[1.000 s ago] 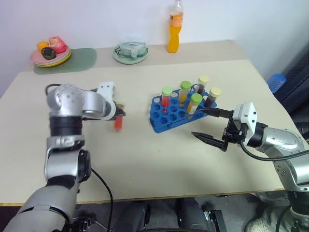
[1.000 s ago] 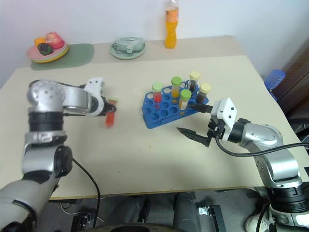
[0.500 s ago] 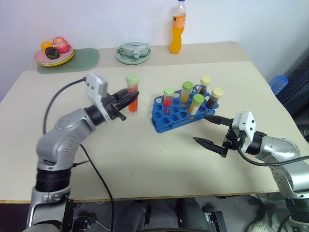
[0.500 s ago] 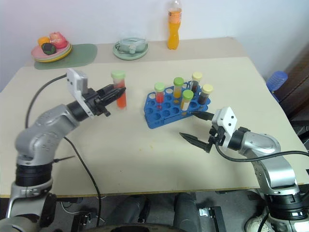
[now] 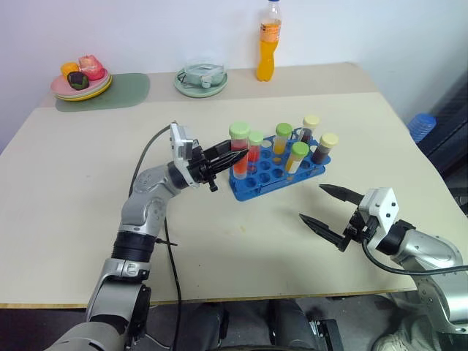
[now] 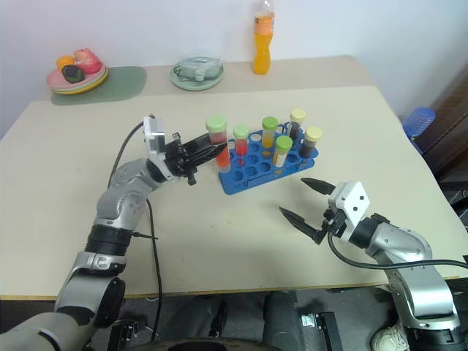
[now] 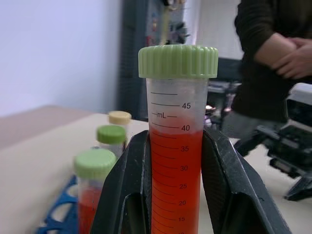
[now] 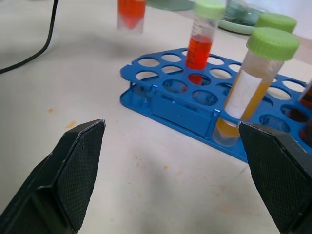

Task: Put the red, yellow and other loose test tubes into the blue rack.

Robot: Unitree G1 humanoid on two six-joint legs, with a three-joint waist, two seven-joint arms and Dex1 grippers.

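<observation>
Left tool (image 5: 235,153) clamps the red tube (image 5: 238,148) upright at frame centre, just over the blue rack (image 5: 274,174) — centre it on an empty hole, then lower straight. Right tool (image 5: 327,210) gapes empty.

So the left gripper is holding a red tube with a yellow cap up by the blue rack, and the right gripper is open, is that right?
Not quite: the cap is green, not yellow. The left wrist view shows the left gripper shut on the red tube under a green cap. The rest holds: it is up by the blue rack, and the right gripper is open.
</observation>
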